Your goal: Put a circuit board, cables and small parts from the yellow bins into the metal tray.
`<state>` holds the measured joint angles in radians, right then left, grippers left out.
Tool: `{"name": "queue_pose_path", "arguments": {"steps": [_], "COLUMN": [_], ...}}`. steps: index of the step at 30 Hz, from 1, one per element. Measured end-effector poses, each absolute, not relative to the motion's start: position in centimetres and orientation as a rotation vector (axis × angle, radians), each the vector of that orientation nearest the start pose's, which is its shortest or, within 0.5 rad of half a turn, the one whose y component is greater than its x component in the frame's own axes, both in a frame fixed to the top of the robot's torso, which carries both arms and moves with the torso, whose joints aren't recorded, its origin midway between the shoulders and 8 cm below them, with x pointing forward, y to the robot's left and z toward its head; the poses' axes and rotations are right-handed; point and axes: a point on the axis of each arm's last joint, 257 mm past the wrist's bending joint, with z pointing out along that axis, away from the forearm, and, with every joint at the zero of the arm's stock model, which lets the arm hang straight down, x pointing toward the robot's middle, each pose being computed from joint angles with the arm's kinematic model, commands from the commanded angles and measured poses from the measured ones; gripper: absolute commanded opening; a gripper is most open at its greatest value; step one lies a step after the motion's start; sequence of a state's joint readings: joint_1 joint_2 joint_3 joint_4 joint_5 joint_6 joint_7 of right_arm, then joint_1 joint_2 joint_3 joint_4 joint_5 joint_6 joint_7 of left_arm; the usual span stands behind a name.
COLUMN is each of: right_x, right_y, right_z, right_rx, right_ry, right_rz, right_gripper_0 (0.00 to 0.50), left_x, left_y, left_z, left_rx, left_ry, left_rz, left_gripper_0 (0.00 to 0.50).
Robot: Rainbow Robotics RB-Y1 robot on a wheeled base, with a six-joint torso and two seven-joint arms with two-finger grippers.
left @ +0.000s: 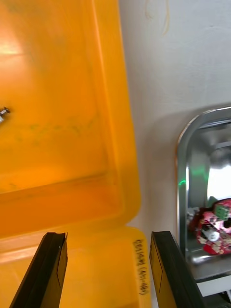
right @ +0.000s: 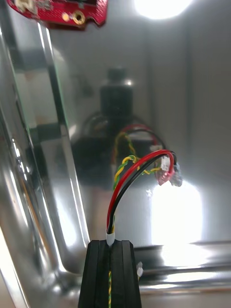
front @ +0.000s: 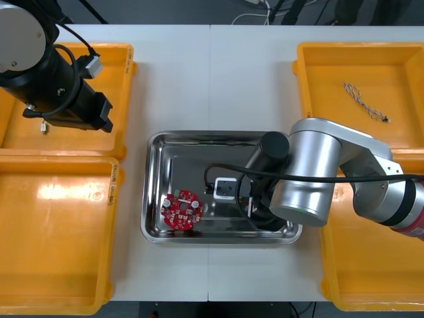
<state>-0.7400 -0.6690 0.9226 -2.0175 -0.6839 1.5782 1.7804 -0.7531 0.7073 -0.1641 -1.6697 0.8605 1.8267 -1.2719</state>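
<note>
Right pincer (right: 110,243) holds cable (right: 124,183) pointing into tray (right: 192,96).

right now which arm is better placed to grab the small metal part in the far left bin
Left. The left gripper, open, hangs over that bin near the part; the right gripper is in the tray, shut on a cable.

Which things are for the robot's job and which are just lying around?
Job: tray, board in it, red-yellow cable held by right jaws over tray, bins, small part, far-right bin's cable. Left jaws open over left bins.
Lying about: table, floor cords.
</note>
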Motion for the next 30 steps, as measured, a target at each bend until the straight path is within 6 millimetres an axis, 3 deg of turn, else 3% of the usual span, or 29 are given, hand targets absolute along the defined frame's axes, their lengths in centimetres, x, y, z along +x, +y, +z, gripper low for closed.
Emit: {"name": "queue_pose_path", "arguments": {"steps": [4,18,19,20,22,23,25,26,27,30], "right_x": [38.2,38.8,38.8,38.8,38.8,38.8,38.8,38.8,38.8,38.8], "right_y": [-8.4,-6.8,-6.7,-6.6,-6.6,-6.7,-6.7,-6.7,-6.7,-6.7], "right_z": [-28.4,-28.7,-28.7,-28.7,-28.7,-28.7,-28.7,-28.7,-28.7,-28.7], "right_rx": [-1.885,-1.860,-1.860,-1.861,-1.860,-1.860,-1.860,-1.860,-1.860,-1.861], "right_ry": [2.079,2.046,2.045,2.045,2.045,2.045,2.045,2.046,2.046,2.047], "right_rz": [-0.268,-0.300,-0.298,-0.297,-0.297,-0.297,-0.297,-0.297,-0.297,-0.298], "right_gripper_0": [0.000,0.000,0.072,0.098,0.264,0.316,0.393,0.393,0.500,0.500], "left_x": [50.3,54.0,54.2,54.4,54.6,54.7,54.8,54.9,55.0,55.1], "left_y": [25.9,30.2,30.6,30.9,31.7,32.1,32.8,33.0,33.2,33.9], "left_z": [-15.1,-15.9,-16.0,-16.1,-16.2,-16.2,-16.0,-15.8,-15.7,-15.3], "left_rx": [0.305,0.074,0.063,0.054,0.037,0.030,0.042,0.064,0.088,0.174], "left_ry": [2.732,2.714,2.712,2.712,2.711,2.710,2.703,2.699,2.694,2.680], "left_rz": [-0.063,-0.058,-0.053,-0.048,-0.034,-0.026,-0.007,0.002,0.011,0.046], "left_gripper_0": [0.500,0.500,0.500,0.500,0.500,0.500,0.500,0.500,0.500,0.500]}}
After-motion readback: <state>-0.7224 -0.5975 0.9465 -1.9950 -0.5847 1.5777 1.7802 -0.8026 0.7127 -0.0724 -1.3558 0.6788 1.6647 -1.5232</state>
